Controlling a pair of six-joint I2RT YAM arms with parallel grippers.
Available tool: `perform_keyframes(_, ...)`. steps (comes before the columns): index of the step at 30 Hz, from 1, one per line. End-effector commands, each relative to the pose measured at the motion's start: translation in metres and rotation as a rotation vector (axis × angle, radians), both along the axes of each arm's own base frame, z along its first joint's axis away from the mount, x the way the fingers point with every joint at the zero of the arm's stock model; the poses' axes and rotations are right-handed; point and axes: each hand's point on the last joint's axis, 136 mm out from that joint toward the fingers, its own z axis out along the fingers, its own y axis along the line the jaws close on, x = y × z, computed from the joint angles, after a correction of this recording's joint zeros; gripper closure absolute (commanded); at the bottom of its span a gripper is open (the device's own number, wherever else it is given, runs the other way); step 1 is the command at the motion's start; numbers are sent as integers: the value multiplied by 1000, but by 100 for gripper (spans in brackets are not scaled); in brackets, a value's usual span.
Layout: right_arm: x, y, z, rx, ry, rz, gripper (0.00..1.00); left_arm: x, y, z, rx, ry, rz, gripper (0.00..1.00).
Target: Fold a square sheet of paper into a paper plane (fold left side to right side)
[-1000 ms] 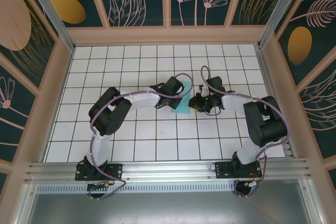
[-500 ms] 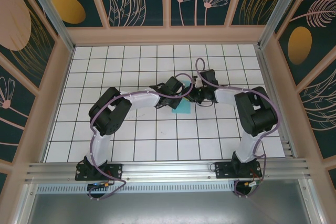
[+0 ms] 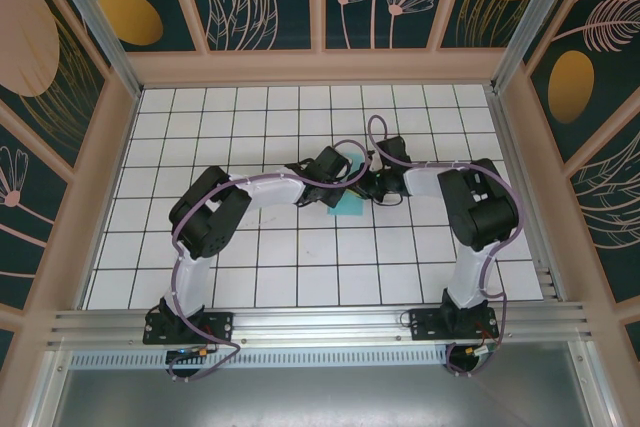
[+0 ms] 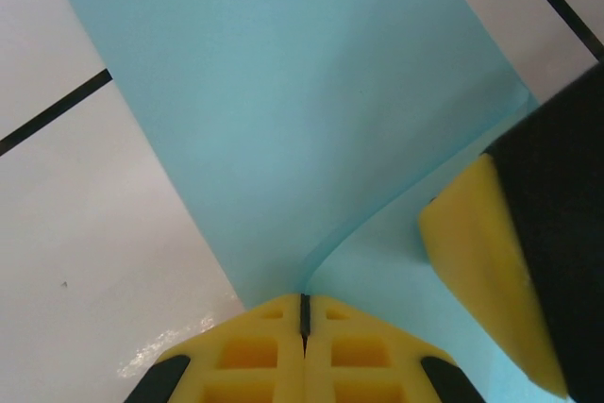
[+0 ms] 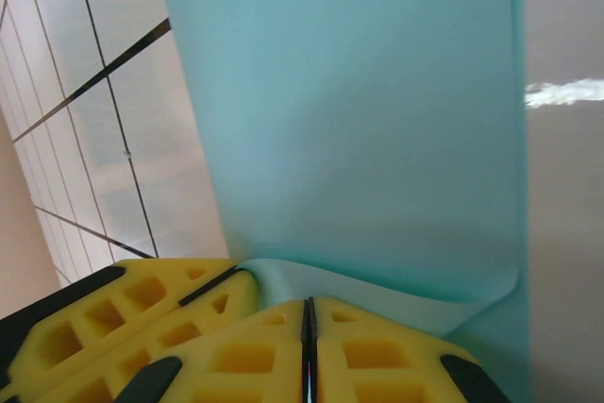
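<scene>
- The left jaws are pressed together, pinching a lifted edge of the sheet of paper.
- The right jaws are still slightly open, near another raised edge of the same sheet, just beside the left ones.
- The paper lies on the tiled surface, between both arms, with one layer curling up off the rest.
- Progress looks early: one fold is being laid over. No nose or wings show, so creasing and the later folds remain.
</scene>
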Motion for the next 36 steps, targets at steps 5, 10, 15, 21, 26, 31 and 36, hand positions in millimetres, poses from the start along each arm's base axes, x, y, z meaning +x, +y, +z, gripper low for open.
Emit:
perform_keyframes(5, -1, -7, -10, -75, 2, 4, 88, 1, 17, -20, 69, 14, 39, 100)
perform_keyframes(10, -6, -10, -14, -93, 14, 4, 88, 2, 16, -20, 65, 11, 41, 100)
perform_keyframes(15, -8, -11, -12, -86, 6, 8, 88, 4, 13, -17, 52, 8, 37, 100)
perform_keyframes(21, -8, -14, -14, -107, 12, 5, 88, 5, 13, -19, 65, 6, 39, 100)
perform_keyframes(26, -12, -18, -26, -142, 49, 3, 88, 5, 12, -9, 42, -3, 42, 100)
perform_keyframes(31, -16, -25, -36, -187, 78, -4, 88, 7, 8, 27, -18, -46, 50, 91)
perform_keyframes(36, -16, -23, -37, -179, 79, -1, 88, 4, 13, 66, -71, -86, 67, 69)
